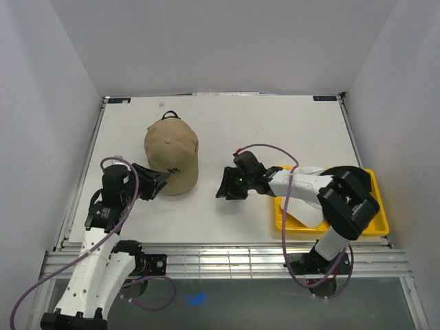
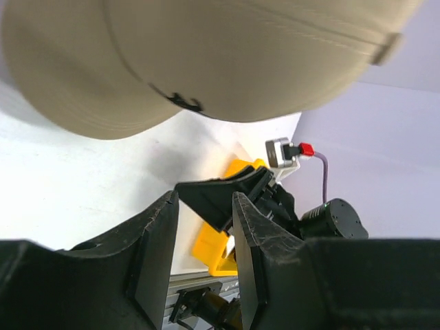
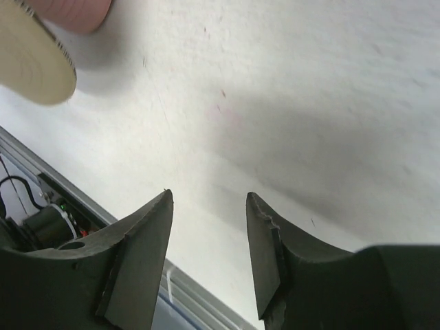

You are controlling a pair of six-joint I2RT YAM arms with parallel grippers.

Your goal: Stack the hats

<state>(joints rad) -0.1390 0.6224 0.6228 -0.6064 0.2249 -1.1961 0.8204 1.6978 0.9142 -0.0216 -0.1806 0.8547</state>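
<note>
The tan cap [image 1: 172, 152] is sitting crown-up on the counter [image 1: 275, 130], with a pink cap [image 3: 69, 10] showing at its brim. The left gripper [image 1: 157, 182] is hovering just beside that brim, jaws partly spread and empty. The right gripper [image 1: 228, 187] is standing near, jaws likewise parted and empty. When adding the next cap, grip its brim squarely and centre its crown over this one. The dark front mark is not reading legibly.

Bright, even light, soft shadows under the tan hat [image 1: 171, 152], and wrist views blurred close up.
</note>
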